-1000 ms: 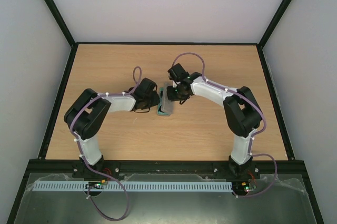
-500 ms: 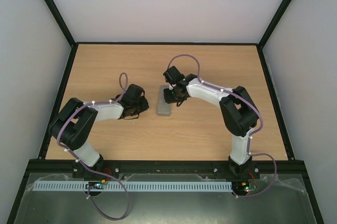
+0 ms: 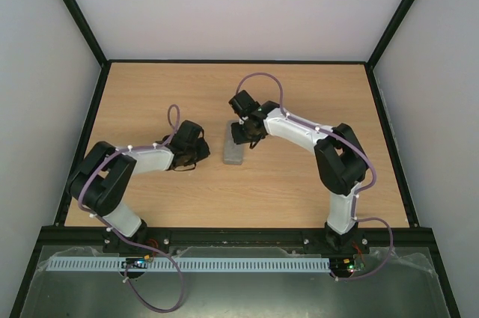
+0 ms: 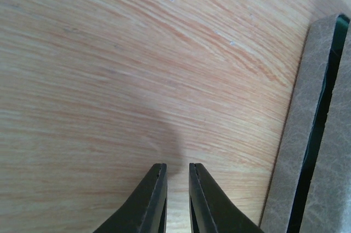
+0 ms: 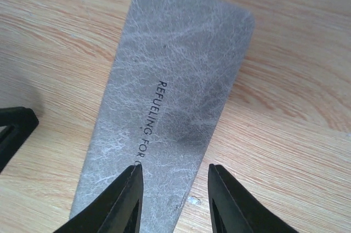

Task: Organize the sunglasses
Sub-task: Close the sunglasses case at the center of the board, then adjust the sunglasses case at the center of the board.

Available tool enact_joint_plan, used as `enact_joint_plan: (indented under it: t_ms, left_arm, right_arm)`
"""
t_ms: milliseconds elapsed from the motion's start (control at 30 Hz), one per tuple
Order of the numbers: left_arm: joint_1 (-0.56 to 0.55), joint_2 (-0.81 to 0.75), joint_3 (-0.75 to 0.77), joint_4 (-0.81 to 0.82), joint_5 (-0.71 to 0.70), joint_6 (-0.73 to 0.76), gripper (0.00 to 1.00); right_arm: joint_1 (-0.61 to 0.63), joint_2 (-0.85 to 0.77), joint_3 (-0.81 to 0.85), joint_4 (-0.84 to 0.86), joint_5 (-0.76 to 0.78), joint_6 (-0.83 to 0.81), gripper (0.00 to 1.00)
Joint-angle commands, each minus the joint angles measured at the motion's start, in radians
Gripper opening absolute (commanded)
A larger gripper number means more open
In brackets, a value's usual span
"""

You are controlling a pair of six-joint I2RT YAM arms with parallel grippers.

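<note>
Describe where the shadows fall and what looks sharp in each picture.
Left wrist view: a soft shadow lies on the table just ahead of the jaws. Right wrist view: the lettering on the grey case is sharp, with a dim shadow patch beside it. Top view: even light, no glare.

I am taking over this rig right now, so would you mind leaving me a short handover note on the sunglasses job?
Left gripper: nearly shut, empty, low over the table just left of the grey case.
Right gripper: jaws open, poised over the case, not gripping it.
Case: lies flat mid-table and is still slightly ajar.
Sunglasses: not visible in any view; possibly inside the case, which I cannot confirm.
Done: case lid lowered, but not fully shut.
Left: probably verify the sunglasses are inside, then shut the case fully and pull both arms back.
</note>
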Motion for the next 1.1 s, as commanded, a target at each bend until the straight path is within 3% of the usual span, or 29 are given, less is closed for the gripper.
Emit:
enact_joint_plan:
  t_ms: [0, 200, 433, 733, 900, 1067]
  left_arm:
    - [0.006, -0.035, -0.028, -0.105, -0.014, 0.014, 0.15]
    - [0.005, -0.099, -0.043, -0.141, -0.023, 0.007, 0.17]
    - [0.005, -0.137, -0.056, -0.168, -0.035, 0.006, 0.21]
    - [0.005, -0.161, -0.075, -0.172, -0.038, 0.005, 0.22]
    - [0.005, -0.162, -0.079, -0.173, -0.035, 0.005, 0.22]
    - [0.005, -0.165, -0.071, -0.181, -0.038, 0.009, 0.22]
  right_arm:
    - [0.004, -0.050, 0.044, -0.047, 0.019, 0.004, 0.35]
    - [0.040, -0.008, 0.097, -0.066, 0.040, -0.002, 0.37]
    - [0.131, 0.060, 0.144, -0.106, 0.167, 0.013, 0.36]
    - [0.155, 0.161, 0.086, -0.112, 0.237, 0.009, 0.31]
    - [0.157, 0.106, 0.086, -0.113, 0.244, -0.004, 0.29]
    - [0.155, 0.000, 0.084, -0.107, 0.253, -0.008, 0.36]
